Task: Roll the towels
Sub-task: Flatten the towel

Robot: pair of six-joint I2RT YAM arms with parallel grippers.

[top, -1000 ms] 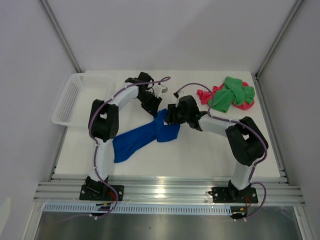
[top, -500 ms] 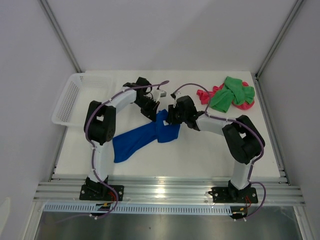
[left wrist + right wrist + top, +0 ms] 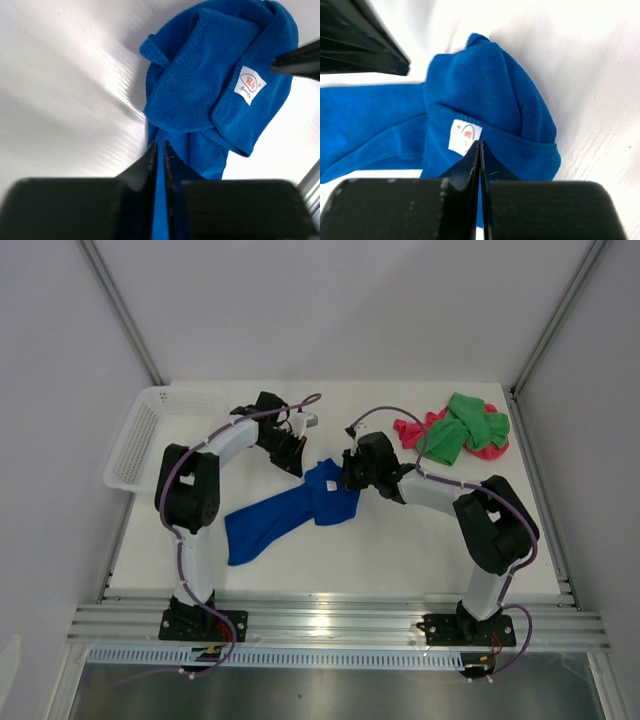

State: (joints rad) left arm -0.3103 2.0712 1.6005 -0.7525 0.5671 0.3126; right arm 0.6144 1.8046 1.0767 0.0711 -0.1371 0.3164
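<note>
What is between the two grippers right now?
Only the blue towel, bunched, label up; left gripper and right gripper are both empty. Top view shows it.

Table (image 3: pixel 400 550): white top.
Centre: blue towel (image 3: pixel 280 520), bunched, lying diagonally.
Far right: green towel (image 3: pixel 462 432) heaped over pink-red towel (image 3: pixel 408 430).
Far left: white mesh basket (image 3: pixel 150 435).

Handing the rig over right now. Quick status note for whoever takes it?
Left gripper: fingers shut on nothing, by the bunched far end of the royal blue microfibre towel.
Right gripper: fingers shut on nothing, over the same towel, beside its white label.
That towel lies crumpled mid-table, unrolled.
Bright green towel heaped over pink-red towel, far right corner.
Done: nothing rolled. Left: roll all three.
</note>
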